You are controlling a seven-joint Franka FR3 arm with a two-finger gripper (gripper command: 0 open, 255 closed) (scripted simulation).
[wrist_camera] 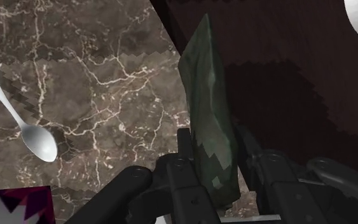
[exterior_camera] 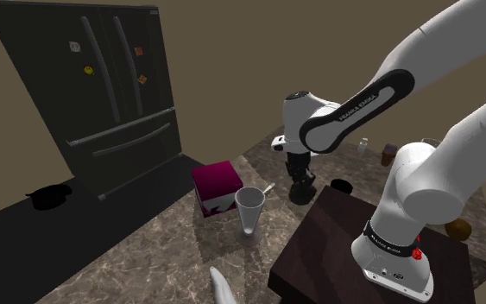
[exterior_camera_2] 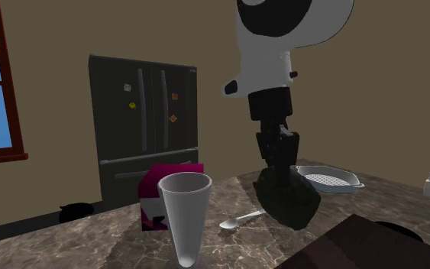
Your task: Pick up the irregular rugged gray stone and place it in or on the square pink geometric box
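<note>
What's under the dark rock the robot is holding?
Below the stone, clasped in the tool, lie the marble counter and part of the dark stand. The spot straight beneath is hidden by the stone itself.

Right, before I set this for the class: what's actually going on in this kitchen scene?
The white robot arm has its black hand shut on a dark grey-green stone, holding it over the marble counter beside the dark stand. The pink box sits further along, with a white cup and a spoon between it and the stone. The stone has not yet reached the box.
</note>
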